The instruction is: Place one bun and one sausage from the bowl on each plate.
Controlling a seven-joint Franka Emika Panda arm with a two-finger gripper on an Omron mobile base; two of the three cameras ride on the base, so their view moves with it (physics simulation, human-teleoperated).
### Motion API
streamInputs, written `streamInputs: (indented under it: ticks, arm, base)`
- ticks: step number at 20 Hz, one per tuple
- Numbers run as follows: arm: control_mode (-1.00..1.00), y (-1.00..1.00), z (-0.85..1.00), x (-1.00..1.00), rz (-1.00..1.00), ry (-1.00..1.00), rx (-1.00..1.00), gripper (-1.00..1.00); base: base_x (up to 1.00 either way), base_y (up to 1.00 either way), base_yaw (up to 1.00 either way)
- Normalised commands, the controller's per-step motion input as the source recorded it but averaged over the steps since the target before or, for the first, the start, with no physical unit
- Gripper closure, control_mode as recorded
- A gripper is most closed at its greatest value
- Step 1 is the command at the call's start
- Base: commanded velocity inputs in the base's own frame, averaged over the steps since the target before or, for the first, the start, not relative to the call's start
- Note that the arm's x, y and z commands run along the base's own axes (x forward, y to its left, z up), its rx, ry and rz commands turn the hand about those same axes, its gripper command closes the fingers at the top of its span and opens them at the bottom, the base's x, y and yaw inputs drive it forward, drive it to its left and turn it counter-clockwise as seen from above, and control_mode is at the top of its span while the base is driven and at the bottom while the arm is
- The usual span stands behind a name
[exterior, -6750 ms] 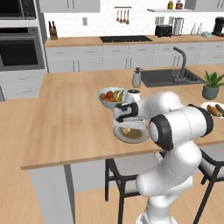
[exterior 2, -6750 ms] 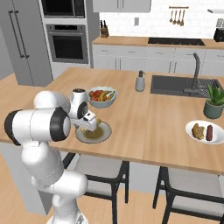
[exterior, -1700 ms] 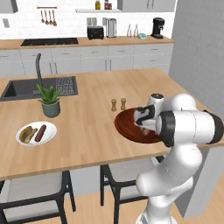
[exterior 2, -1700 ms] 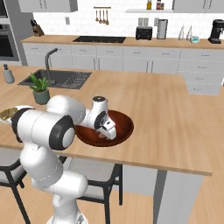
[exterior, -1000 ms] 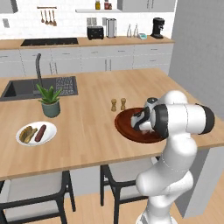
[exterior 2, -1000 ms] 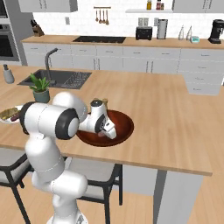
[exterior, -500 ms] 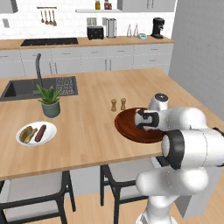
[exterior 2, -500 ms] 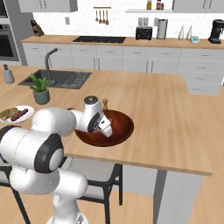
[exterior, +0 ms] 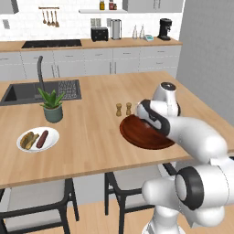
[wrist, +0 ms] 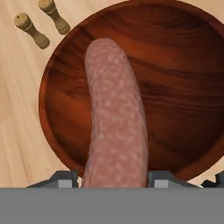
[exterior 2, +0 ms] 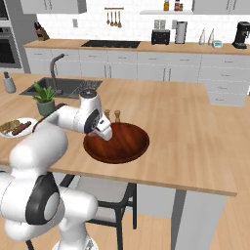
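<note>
The bowl (exterior: 142, 136) (exterior 2: 122, 145) of dark reddish wood stands on the island counter near its front edge. My gripper (wrist: 114, 177) (exterior: 152, 119) (exterior 2: 104, 132) hovers over the bowl's left part, shut on a pink speckled sausage (wrist: 114, 118) that runs lengthwise between the fingers. In the hand view the bowl (wrist: 175, 83) holds nothing else below it. A white plate (exterior: 50, 132) (exterior 2: 9, 132) far to the left carries a bun (exterior: 28, 139) and a second sausage (exterior: 42, 138).
Two small wooden shakers (exterior: 123, 109) (wrist: 41, 24) stand just behind the bowl's left rim. A potted plant (exterior: 52, 106) and a sink (exterior: 27, 91) lie to the left. Dark stools (exterior: 123, 183) stand under the counter's front edge.
Since the oldest frames the base has driven along the counter to the wooden bowl. In the last second the arm has swung round over the bowl; the jaws keep their width.
</note>
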Motion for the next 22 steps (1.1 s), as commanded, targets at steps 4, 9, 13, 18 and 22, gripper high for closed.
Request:
streamInputs:
  ticks: [4,9,13,18,22]
  arm:
    - [-1.0,0.05,1.0,-0.24,0.07,0.09,0.02,1.0]
    - [-1.0,0.02,0.98,-0.62,0.07,0.17,0.0,1.0]
    - [-1.0,0.0,0.64,-0.94,0.07,0.07,0.0,1.0]
    - [-1.0,0.0,0.04,-1.0,0.08,0.02,0.0,1.0]
    - [1.0,0.04,-0.04,-0.46,0.03,0.0,-0.01,1.0]
  base:
    - [0.0,0.0,0.0]
    - [0.0,0.0,0.0]
    - [0.0,0.0,0.0]
    - [0.0,0.0,0.0]
    - [-0.5,0.13,0.03]
